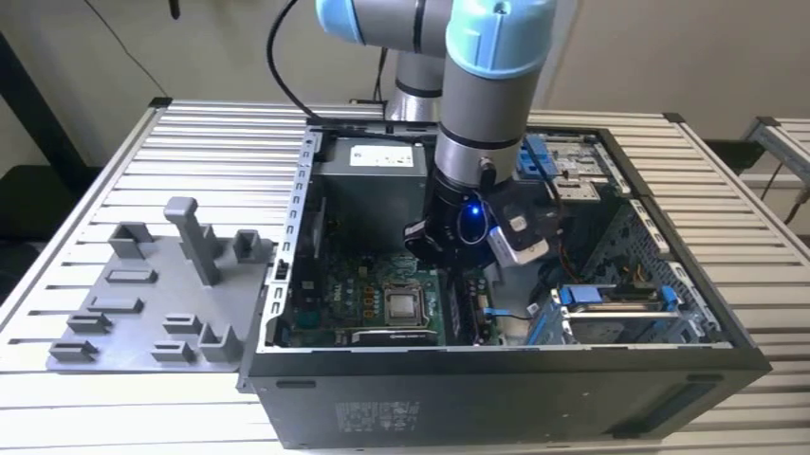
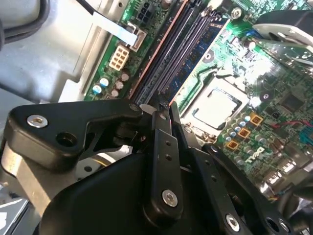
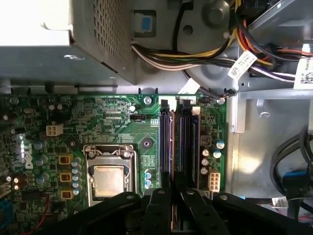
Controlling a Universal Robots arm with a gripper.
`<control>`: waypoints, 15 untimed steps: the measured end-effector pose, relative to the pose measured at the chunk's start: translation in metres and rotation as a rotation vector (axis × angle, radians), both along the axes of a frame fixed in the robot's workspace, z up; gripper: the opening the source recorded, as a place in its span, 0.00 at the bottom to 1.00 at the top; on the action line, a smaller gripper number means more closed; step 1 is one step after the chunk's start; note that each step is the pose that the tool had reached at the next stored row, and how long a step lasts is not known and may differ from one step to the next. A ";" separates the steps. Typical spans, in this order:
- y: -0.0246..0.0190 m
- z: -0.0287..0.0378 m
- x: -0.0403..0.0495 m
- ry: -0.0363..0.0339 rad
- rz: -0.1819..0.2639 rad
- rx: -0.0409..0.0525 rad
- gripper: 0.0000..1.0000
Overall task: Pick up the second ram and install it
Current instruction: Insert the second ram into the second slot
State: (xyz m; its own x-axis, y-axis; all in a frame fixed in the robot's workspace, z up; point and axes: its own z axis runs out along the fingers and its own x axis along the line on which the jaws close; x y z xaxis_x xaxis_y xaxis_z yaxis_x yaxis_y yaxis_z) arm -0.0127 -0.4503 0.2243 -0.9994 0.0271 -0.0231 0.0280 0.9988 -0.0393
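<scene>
- While the grey robot arm with light-blue joints (image 1: 487,114) reaches down into the open black computer case (image 1: 506,398), its black gripper (image 3: 176,205) stands low over the large green motherboard (image 3: 122,112), at the middle of the row of memory slots.
- In both wrist views the jaws are drawn close together, leaving a thin gap, and they look clenched on the second ram (image 3: 177,147), a long, thin, dark stick standing on edge in the middle slot, whose middle runs in between them.
- In the second wrist view the gripper (image 2: 166,110) has its tips just above the slots on the motherboard (image 2: 274,112).
- Just beside the held stick, another slot carries a blue-green stick (image 3: 193,142).
- A square silver processor socket (image 3: 108,176) lies on the board near the slots.
- A grey metal power supply box (image 3: 73,49) sits beyond the board, and a bundle of coloured cables (image 3: 195,54) leaves it.
- Outside the case, on the exterior view's left, a grey plastic holder tray (image 1: 139,284) rests on the ribbed metal table (image 1: 190,142).
</scene>
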 end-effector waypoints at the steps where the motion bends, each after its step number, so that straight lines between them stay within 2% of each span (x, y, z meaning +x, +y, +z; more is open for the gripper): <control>1: 0.0000 -0.0004 0.0000 -0.0002 0.000 -0.0002 0.14; 9: -0.0040 -0.0019 -0.0001 -0.0028 0.000 0.0001 0.14; 15: -0.0050 -0.0018 0.0001 -0.0027 0.000 -0.0003 0.14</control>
State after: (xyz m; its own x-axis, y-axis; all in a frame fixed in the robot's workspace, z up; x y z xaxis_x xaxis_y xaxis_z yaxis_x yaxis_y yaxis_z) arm -0.0126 -0.4554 0.2224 -0.9993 0.0270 -0.0258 0.0280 0.9988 -0.0395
